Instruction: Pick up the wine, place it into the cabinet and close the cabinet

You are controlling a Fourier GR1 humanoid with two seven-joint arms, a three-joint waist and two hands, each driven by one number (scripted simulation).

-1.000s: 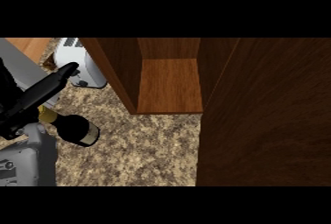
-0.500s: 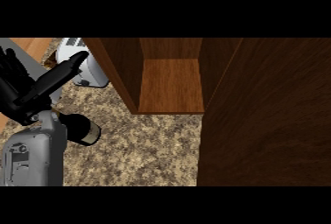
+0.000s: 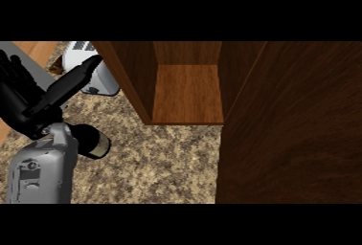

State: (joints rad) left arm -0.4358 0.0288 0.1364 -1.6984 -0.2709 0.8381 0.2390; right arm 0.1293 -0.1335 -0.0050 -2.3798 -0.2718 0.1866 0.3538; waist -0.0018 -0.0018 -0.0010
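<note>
Left hand (image 3: pixel 32 98) is hanging over the wine (image 3: pixel 90 143), fingers straight and holding nothing, seemingly lining up a grasp. Cabinet (image 3: pixel 187 95) is standing open, awaiting the wine. Right hand is showing nowhere.

The cabinet (image 3: pixel 187 91) stood open at upper centre, its shelf bare; its door (image 3: pixel 290 129) walled off the right, and a toaster (image 3: pixel 96 76) crowded the upper left.

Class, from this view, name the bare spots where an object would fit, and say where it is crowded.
Free: the cabinet shelf between its side walls, and the granite counter between cabinet front and open door. Crowded: far left, where the left hand, wine bottle and toaster cluster.
</note>
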